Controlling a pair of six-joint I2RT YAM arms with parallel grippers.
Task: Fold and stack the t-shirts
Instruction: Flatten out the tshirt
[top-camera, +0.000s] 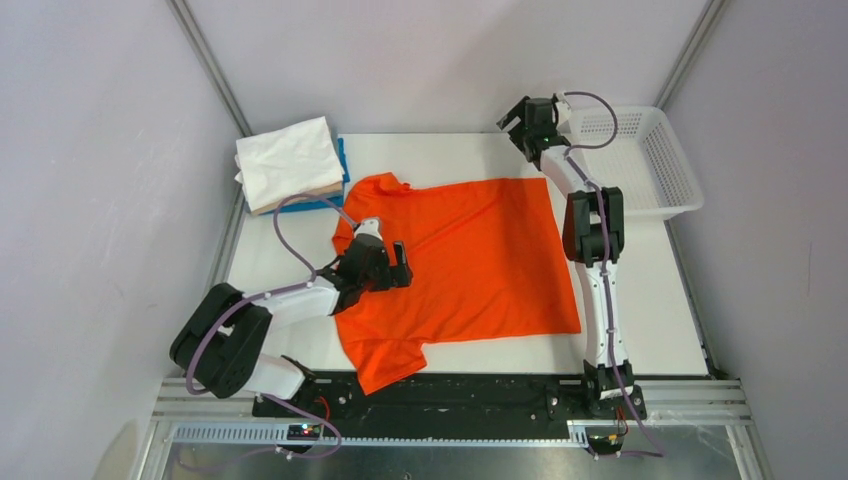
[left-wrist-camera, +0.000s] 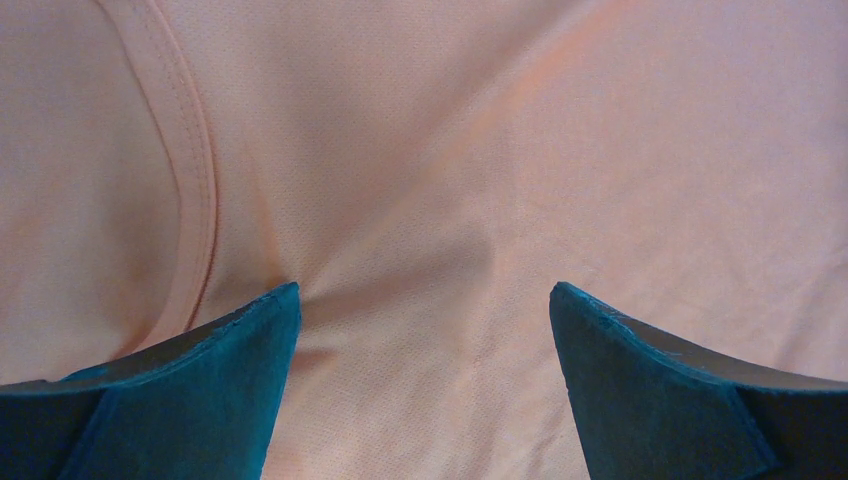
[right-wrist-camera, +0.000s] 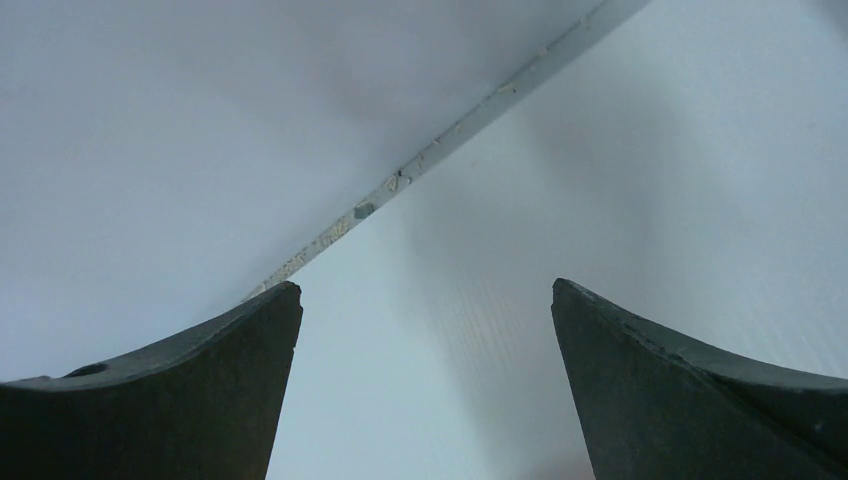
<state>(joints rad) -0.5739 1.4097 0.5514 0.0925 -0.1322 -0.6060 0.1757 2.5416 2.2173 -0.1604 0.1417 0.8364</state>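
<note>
Both grippers stand spread wide, holding nothing. The left gripper (left-wrist-camera: 425, 295) hangs low over the orange t-shirt (top-camera: 470, 250) by its collar, one fingertip seemingly puckering the cloth. To fold cleanly, it should probably pinch both layers at a shoulder edge. The right gripper (right-wrist-camera: 427, 288) is raised near the table's (top-camera: 660, 330) far edge, beside the basket (top-camera: 650, 160). The shirt lies flat mid-table, with the folded pile (top-camera: 290, 160) at the far left corner and room to move along the right edge.

Probably a robotics lab cell: white panels (top-camera: 90, 150), aluminium framing (top-camera: 210, 70), arms (top-camera: 600, 290) bolted along a table (top-camera: 650, 330).
</note>
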